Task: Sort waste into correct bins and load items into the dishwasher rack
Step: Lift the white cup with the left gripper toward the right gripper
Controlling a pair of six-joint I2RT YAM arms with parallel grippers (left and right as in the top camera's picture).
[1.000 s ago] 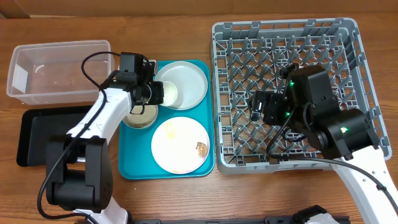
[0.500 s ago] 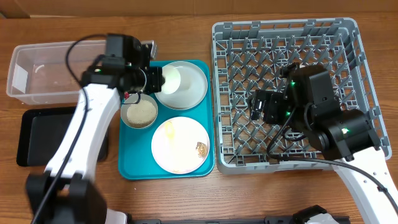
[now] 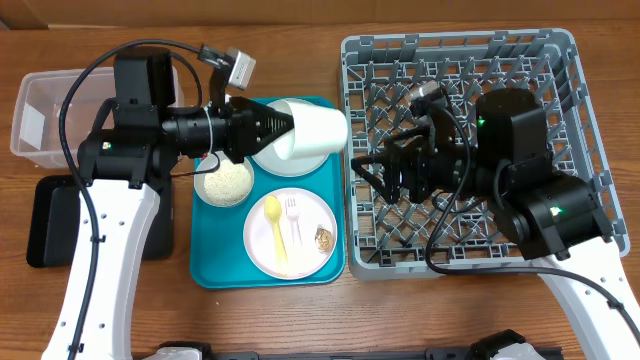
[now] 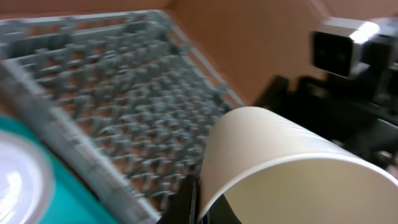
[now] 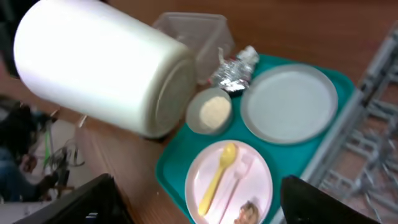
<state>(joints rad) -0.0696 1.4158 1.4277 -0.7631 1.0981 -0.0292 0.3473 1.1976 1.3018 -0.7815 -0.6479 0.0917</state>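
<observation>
Grey lattice plastic dishwasher rack [image 3: 450, 70]: I am judging this to be the loading step. The rack is sitting on the right of the wooden desk [image 3: 260, 320], and I am seeing no dish in it yet.
Left arm: I am reaching it from the left across the teal rectangular tray [image 3: 215, 270], forearm level and wrist pointing at the rack.
Right arm: I am holding it over the rack, wrist turned back towards the tray, facing the left arm.
Clear plastic tub [image 3: 30, 120] and shallow black tray [image 3: 55, 215]: both are lying at the far left, beside my left arm.
Pale grey round plate [image 5: 289, 102]: it is waiting on the teal tray, beneath the carried cup.
Pinkish-white round plate [image 3: 300, 262]: it is waiting nearer me, carrying a thin yellow spoon [image 3: 273, 230] and a white fork [image 3: 293, 220].
Small grey-white bowl [image 3: 203, 192]: it is holding the loose white rice [image 3: 227, 180].
Small white cup [image 3: 318, 127]: it is hanging on its side in the air, at the tray's edge nearest the rack.
Left claw [image 3: 276, 131]: it is clenching the cup at one end.
Right claw [image 3: 368, 172]: it is gaping, gripping nothing, just beside the cup.
Next move: I am expecting either a handover or a direct carry over the rack wall, then turning the cup mouth-down between pegs.
Crumpled red-and-silver foil wrapper [image 5: 235, 70]: it is lying at the tray's far corner, near the tub.
</observation>
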